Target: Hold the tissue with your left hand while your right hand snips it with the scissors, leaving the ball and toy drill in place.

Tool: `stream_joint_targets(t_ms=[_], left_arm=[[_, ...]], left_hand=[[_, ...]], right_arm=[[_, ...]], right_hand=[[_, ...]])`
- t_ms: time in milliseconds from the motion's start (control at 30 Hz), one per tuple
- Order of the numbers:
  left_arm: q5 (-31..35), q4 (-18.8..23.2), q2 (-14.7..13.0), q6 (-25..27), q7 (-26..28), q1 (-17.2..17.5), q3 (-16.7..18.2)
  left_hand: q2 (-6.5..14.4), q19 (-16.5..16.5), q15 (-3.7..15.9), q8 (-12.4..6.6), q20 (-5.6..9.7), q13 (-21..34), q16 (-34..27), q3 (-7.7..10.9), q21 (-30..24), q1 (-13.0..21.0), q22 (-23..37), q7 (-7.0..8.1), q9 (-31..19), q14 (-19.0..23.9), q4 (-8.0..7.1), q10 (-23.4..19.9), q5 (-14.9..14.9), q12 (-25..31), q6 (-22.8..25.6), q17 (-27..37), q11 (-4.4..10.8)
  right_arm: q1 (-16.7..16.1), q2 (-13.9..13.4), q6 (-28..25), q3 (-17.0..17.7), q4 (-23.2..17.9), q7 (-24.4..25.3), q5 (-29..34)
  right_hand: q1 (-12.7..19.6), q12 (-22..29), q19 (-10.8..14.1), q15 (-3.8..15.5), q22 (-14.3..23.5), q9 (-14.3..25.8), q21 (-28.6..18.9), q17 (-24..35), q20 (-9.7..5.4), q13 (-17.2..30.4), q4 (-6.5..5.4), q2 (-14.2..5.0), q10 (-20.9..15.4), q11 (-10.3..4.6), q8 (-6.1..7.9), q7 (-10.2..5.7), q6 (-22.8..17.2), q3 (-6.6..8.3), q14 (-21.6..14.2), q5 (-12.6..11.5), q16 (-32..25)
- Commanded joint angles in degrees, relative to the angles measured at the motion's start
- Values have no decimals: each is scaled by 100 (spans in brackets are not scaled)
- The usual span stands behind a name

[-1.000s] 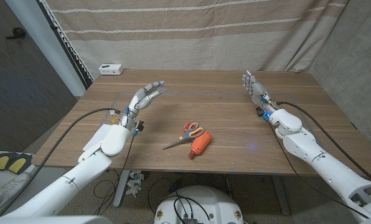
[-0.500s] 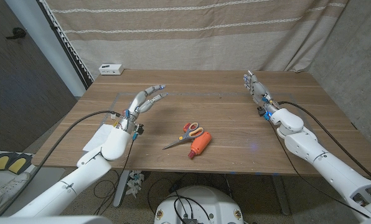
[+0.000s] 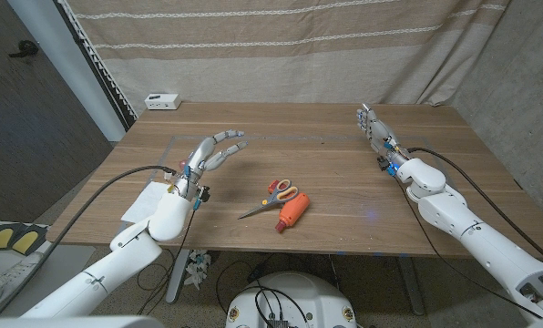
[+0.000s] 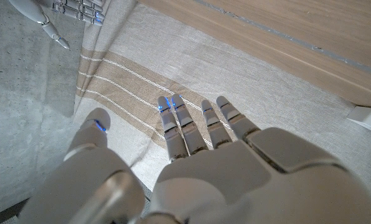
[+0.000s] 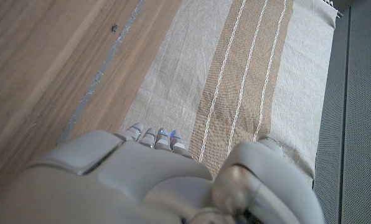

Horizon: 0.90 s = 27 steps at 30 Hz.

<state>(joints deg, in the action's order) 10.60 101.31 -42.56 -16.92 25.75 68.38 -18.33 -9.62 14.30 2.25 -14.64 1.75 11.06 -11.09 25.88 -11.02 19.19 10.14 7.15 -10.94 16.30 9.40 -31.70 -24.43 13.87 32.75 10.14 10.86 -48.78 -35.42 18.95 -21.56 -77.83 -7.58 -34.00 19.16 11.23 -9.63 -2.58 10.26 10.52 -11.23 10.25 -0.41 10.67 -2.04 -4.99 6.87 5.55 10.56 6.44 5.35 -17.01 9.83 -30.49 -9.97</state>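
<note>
Left hand (image 3: 210, 157) is up over the table's (image 3: 326, 146) left half, fingers spread, holding nothing. Right hand (image 3: 373, 130) is at the far right, fingers straight and close together, also holding nothing; it isn't touching the wood. Scissors (image 3: 273, 198) lie near the middle toward the near edge, blades pointing left, orange and grey handles just beside the toy drill (image 3: 293, 211), which lies right of them. A white sheet (image 3: 142, 204) sits at the near left edge beside my left forearm; can't tell if it's the tissue.
</note>
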Motion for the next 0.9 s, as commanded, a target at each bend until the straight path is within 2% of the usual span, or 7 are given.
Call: stream_joint_targets(t_ms=[33,200,300,900], left_arm=[[317,246,-36,306,184,157,2],[484,374,-57,473,272,221,-12],[651,475,-86,644,352,267,-8],[1349,905,-215,1363,721,537,-99]], left_hand=[[2,26,948,-6,-21,14,-34,-17,-19,63,-1,-2,-2,113,4,-82,-49,27,32,13,1],[0,25,946,9,-37,14,-42,-24,-19,76,0,4,-2,151,2,-132,-51,35,27,12,-12],[-1,35,949,47,-43,18,-62,-51,-23,107,3,3,-3,274,-10,-468,-51,118,36,14,26],[0,74,946,83,-87,22,-50,-75,-36,143,6,27,-6,321,-12,-375,-50,35,35,17,0]], right_arm=[[-27,-50,-18,11,-25,-21,-8],[-64,-82,-36,26,-72,16,3],[-81,-74,-4,31,-80,44,19],[-80,-3,57,19,-6,-1,-27]], right_hand=[[29,21,-152,-2,26,23,8,15,-5,11,14,15,32,7,21,24,26,-6,419,3,-21],[33,23,-153,-4,26,23,6,15,-4,11,16,13,38,17,25,28,29,-5,423,4,-24],[35,25,-153,-5,26,23,4,15,0,10,18,11,40,19,27,31,31,-4,423,4,-26],[51,51,-138,-3,25,24,-8,13,12,9,26,-3,8,11,45,33,20,5,396,8,-47]])
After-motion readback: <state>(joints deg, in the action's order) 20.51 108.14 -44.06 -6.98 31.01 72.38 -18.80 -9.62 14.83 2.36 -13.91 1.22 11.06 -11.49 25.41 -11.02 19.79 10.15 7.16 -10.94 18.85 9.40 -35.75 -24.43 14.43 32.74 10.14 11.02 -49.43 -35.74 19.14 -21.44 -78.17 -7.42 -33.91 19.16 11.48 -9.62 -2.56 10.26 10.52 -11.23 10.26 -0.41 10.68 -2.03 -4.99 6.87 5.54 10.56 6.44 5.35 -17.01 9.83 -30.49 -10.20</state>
